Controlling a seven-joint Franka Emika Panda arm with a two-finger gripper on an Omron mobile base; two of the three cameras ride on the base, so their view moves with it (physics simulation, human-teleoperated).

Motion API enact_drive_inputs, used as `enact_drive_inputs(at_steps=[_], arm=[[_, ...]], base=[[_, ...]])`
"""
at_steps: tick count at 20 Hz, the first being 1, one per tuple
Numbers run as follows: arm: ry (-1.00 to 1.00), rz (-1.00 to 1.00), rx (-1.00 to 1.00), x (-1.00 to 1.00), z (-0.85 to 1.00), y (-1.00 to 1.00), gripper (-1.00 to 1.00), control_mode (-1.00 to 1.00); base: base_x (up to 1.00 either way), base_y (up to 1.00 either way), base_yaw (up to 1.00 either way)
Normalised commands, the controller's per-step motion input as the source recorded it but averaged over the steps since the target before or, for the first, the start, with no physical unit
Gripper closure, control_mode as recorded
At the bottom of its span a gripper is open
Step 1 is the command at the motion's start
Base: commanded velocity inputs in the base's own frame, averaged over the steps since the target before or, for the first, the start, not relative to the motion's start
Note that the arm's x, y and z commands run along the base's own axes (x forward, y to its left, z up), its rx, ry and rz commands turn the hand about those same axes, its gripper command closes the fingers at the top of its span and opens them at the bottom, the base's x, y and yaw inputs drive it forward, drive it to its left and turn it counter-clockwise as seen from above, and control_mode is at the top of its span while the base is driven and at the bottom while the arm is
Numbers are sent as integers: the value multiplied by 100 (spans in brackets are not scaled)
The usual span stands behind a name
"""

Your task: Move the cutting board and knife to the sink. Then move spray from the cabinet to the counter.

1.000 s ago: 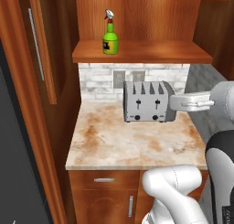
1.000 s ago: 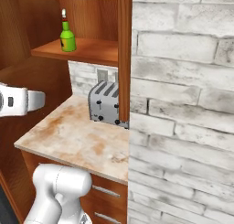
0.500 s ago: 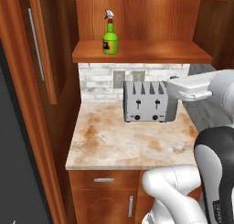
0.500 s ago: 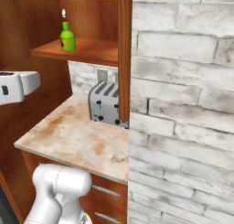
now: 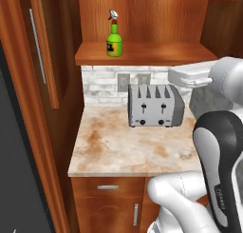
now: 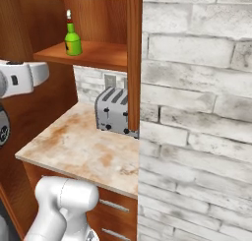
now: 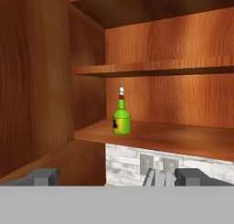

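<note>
Two fingertips [image 7: 45, 176] stand wide apart, holding nothing.
Gripper [image 7: 119, 177] is level, aimed into the cabinet [image 7: 41, 81] at the spray [image 7: 121, 115], which stands upright on the shelf [image 5: 142, 53], well apart from it; the forearm is out in front of the counter, clear of the toaster [image 5: 154, 106].

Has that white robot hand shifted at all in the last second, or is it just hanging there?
Yes. In the left base view the hand has risen and slid left, from beside the toaster to above its right end, nearer the spray.
</note>
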Motion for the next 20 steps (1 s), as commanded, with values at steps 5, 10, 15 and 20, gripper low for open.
enact_drive_inputs(at_steps=[5, 10, 15, 20], arm=[[0, 0, 0, 52, 0, 0, -100, -100], [0, 0, 0, 41, 13, 2, -100, -100], [0, 0, 0, 52, 1, 5, -100, -100], [0, 0, 0, 39, 0, 0, -100, -100]], base=[[0, 0, 0], [0, 0, 0], [0, 0, 0], [0, 0, 0]])
